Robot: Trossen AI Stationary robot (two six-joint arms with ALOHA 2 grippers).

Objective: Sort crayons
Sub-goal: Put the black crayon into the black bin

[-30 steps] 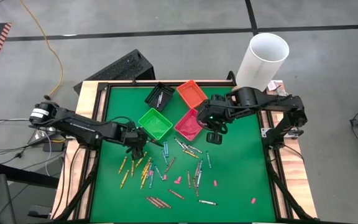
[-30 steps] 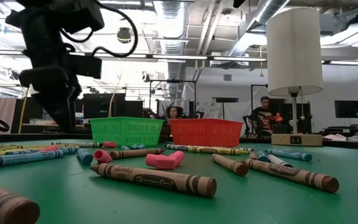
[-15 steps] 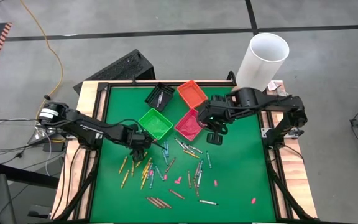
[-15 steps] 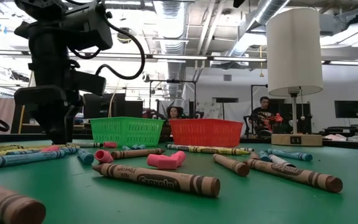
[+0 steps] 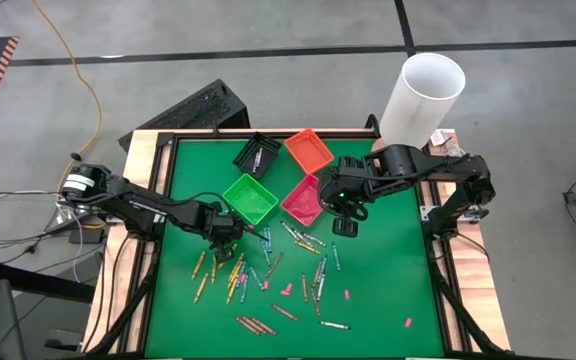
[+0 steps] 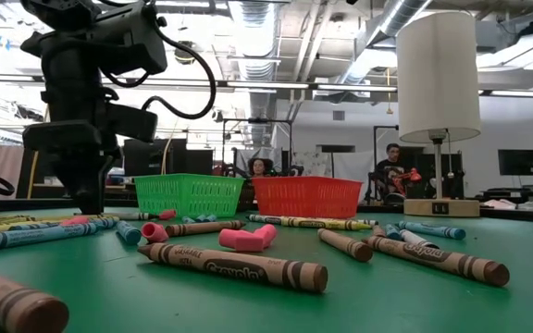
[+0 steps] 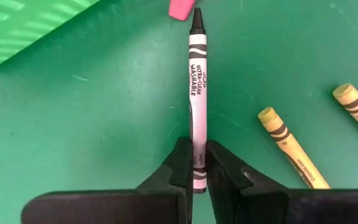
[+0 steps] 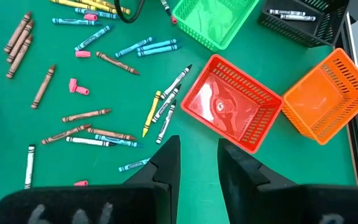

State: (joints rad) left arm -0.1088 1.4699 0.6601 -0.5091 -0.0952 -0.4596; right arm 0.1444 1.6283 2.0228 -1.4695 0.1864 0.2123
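Many crayons [image 5: 268, 270] lie scattered on the green mat [image 5: 378, 290], in yellow, blue, brown and grey. My left gripper [image 5: 228, 238] stands low on the mat just near of the green bin [image 5: 250, 197]. It is shut on a grey crayon [image 7: 197, 93] with a black tip, which lies flat. Two yellow crayons [image 7: 294, 146] lie beside it. My right gripper [image 8: 197, 158] hangs high over the mat, beside the red bin [image 8: 232, 109], open with nothing between its fingers. My left gripper pinches the grey crayon near its blunt end [image 7: 198, 149] between its two fingers [image 7: 178, 168]. The fingers come steeply from above and stand on either side of the stick. The crayon lies flat on the mat, its black tip [image 7: 197, 18] pointing away from the gripper.
Four small bins stand at the mat's far side: black [image 5: 256, 153], orange [image 5: 308, 150], green and red [image 5: 304, 200]. Small pink bits [image 5: 286, 290] lie among the crayons. A tall white tube [image 5: 423, 95] stands at the far right corner. People sit in the room beyond [image 6: 391, 176].
My left gripper has sunk to the mat and shifted a little toward the table's right edge, tipping more steeply downward. Its fingers have drawn together on the grey crayon, which still lies on the mat. My right arm has kept still.
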